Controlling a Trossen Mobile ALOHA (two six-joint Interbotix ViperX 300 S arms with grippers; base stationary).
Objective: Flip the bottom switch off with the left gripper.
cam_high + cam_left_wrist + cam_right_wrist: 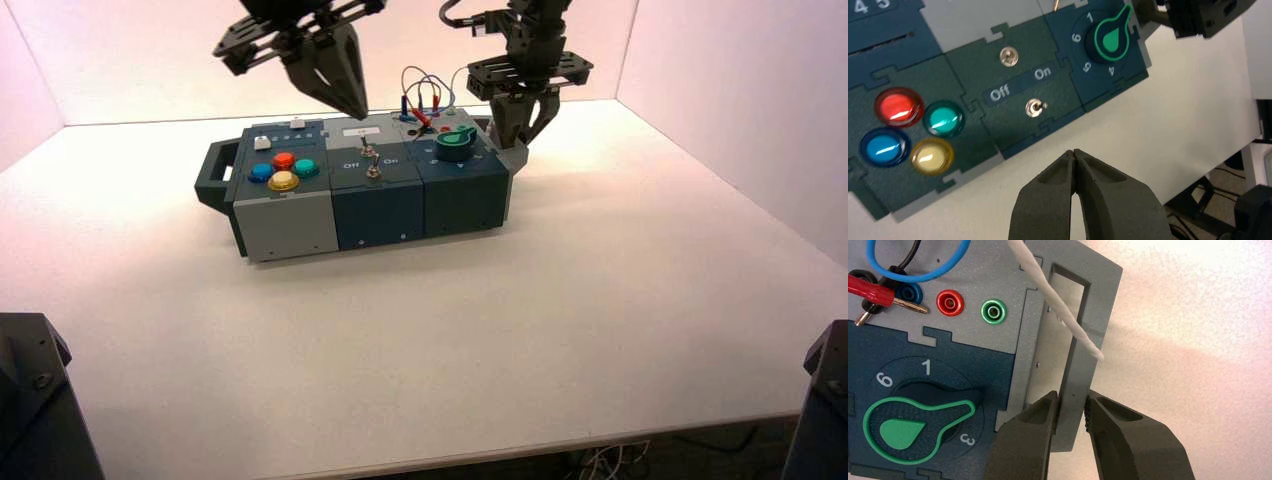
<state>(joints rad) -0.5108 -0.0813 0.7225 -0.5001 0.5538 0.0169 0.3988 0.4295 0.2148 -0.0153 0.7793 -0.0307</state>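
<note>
Bottom switch (1034, 107) — nearer of two toggles on the box's (290, 222) middle panel — leans toward On. I count four round buttons left of it. My left tool (1074, 154) hovers closed nearby; right tool (1072, 412) clamps the box's grey end handle (1079, 365).

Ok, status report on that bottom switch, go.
Left gripper shut, hovering near bottom switch. Lever leans toward On, not flipped. Right gripper clamped on box's right handle. Path clear.
</note>
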